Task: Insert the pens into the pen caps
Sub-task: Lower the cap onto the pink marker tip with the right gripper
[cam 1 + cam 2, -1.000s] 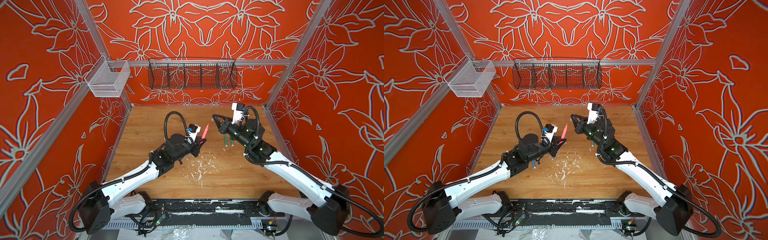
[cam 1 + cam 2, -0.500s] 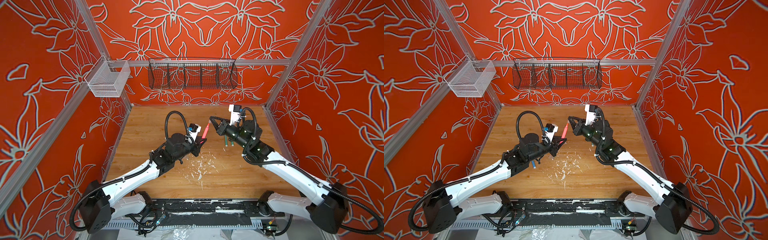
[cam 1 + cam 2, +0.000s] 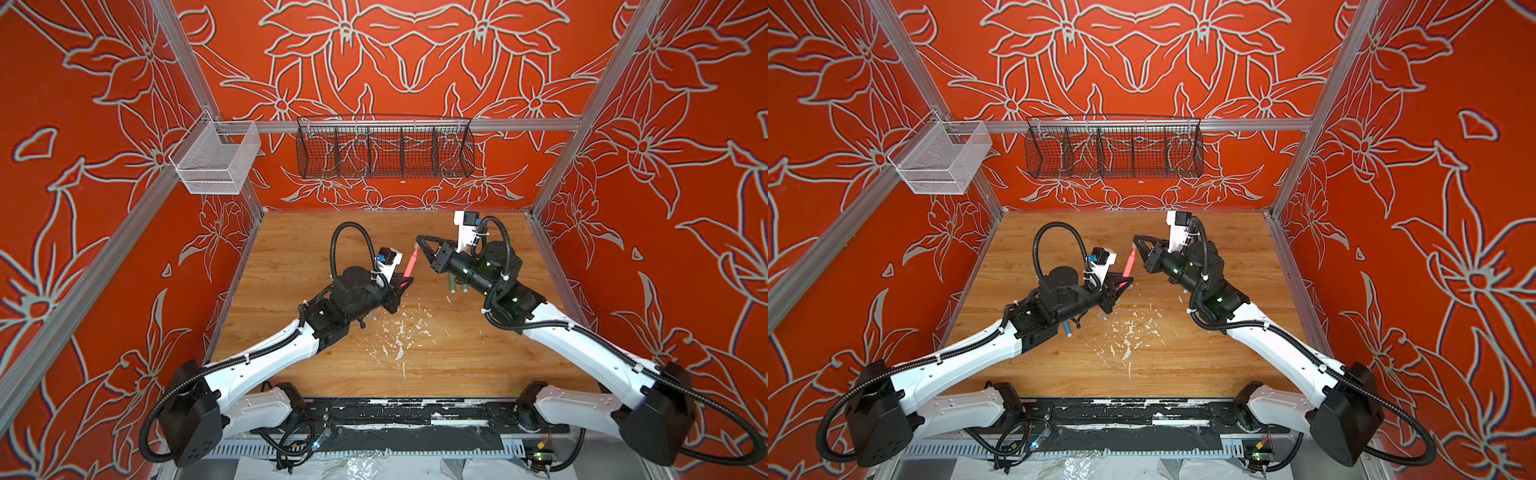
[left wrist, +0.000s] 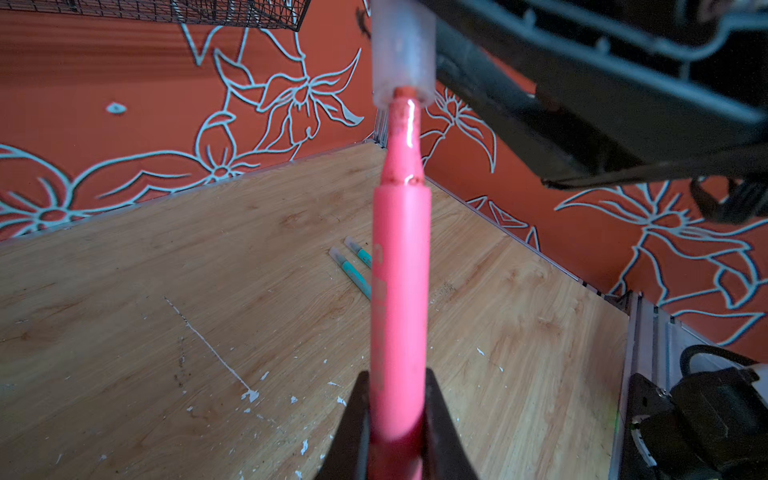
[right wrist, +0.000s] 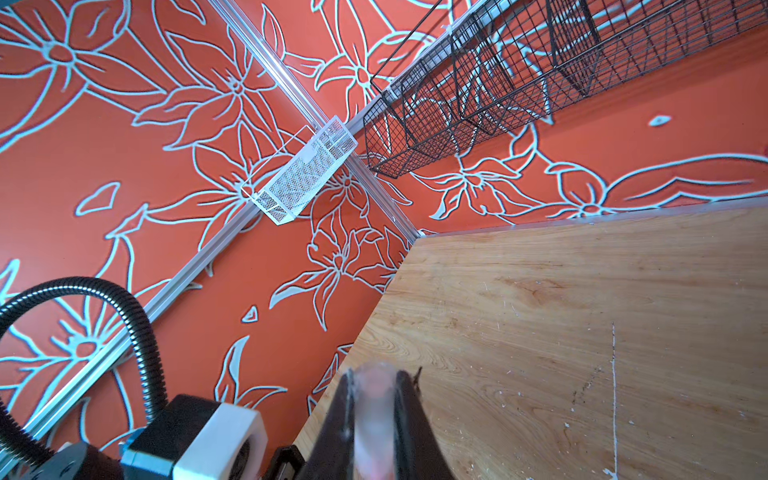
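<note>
- Left jaws clamped tight on the thin red-pink plastic marker pen [image 4: 400, 291], held above the wooden tabletop [image 4: 145, 324].
- Right jaws pinch the stubby translucent greyish pen cap [image 4: 402, 45]; the pen's tip sits in its mouth.
- Pushed off-axis, the cap may twist loose and drop.

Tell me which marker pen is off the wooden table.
The red-pink marker pen, clamped in the left gripper, tip entering a translucent cap. Both green pens and the blue pen lie on the table.

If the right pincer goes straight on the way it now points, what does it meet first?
Most likely the red-pink pen: its tip sits just inside the mouth of the cap that the right pincer holds. The left pincer grips that pen further along.
</note>
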